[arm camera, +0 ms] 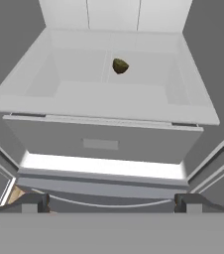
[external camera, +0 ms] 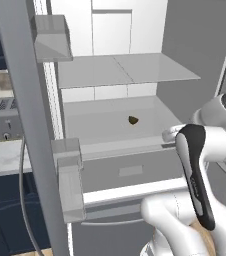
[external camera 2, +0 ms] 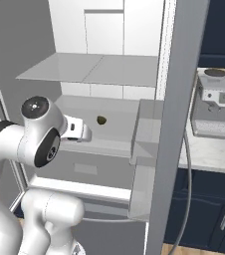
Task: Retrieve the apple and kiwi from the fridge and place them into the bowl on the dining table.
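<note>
Fridge [external camera: 180,55] is open in front of me, so access is done. I count 1 kiwi [arm camera: 120,65] on the lower shelf, small brown oval, sitting alone toward the back, at about 12 o'clock from the hand camera and well apart from the fingers. It reads the same from the left base view [external camera: 133,120] and from the right [external camera 2: 101,120].

Apple count on the 2 shelves I can see: 0. My guess is it is either already delivered or somewhere off camera; I cannot tell which. Bowl and dining table are not in front of me, so I can't confirm anything placed.

Gripper [arm camera: 109,203] is spread wide, nothing between the jaws, hovering outside the fridge below the shelf's front lip; both dark tips sit at 6 o'clock in the hand view.

Left as I judge it: reach in, grab kiwi, back out, drive to table, drop in bowl.
</note>
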{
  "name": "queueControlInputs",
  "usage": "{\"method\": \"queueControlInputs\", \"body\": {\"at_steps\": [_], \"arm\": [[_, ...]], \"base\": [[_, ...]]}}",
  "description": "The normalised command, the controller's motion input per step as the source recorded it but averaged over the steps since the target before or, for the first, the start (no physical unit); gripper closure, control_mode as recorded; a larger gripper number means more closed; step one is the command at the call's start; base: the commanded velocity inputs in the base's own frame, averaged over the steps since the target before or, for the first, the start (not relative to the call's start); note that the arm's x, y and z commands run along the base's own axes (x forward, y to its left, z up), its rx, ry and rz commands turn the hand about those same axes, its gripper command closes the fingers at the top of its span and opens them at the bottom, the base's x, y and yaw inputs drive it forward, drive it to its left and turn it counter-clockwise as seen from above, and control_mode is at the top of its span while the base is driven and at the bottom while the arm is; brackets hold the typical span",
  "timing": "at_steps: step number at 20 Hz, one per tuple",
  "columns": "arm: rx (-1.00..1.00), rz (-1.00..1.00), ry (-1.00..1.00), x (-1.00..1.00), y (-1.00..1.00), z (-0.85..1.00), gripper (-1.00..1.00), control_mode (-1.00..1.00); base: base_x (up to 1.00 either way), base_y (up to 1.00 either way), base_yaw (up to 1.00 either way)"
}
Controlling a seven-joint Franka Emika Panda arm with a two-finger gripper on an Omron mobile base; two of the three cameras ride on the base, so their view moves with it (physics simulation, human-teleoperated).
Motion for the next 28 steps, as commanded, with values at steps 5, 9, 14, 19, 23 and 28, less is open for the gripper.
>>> {"method": "queueControlInputs", "body": {"at_steps": [5,9,14,19,23,28], "arm": [[0.0,0.0,0.01,0.05,0.03,0.0,-1.0,-1.0],[0.0,0.0,0.03,0.33,0.2,-0.05,-1.0,-1.0],[0.0,0.0,0.0,0.34,0.17,-0.11,-1.0,-1.0],[0.0,-0.02,0.0,0.44,0.01,-0.25,-1.0,-1.0],[0.01,-0.03,0.0,0.58,0.0,-0.24,-1.0,-1.0],[0.02,-0.01,0.01,0.63,0.02,-0.15,-1.0,-1.0]], "base": [[0.1,0.0,0.0],[0.0,0.0,0.0],[0.0,0.0,0.0],[0.0,0.0,0.0],[0.0,0.0,0.0],[0.0,0.0,0.0]]}}
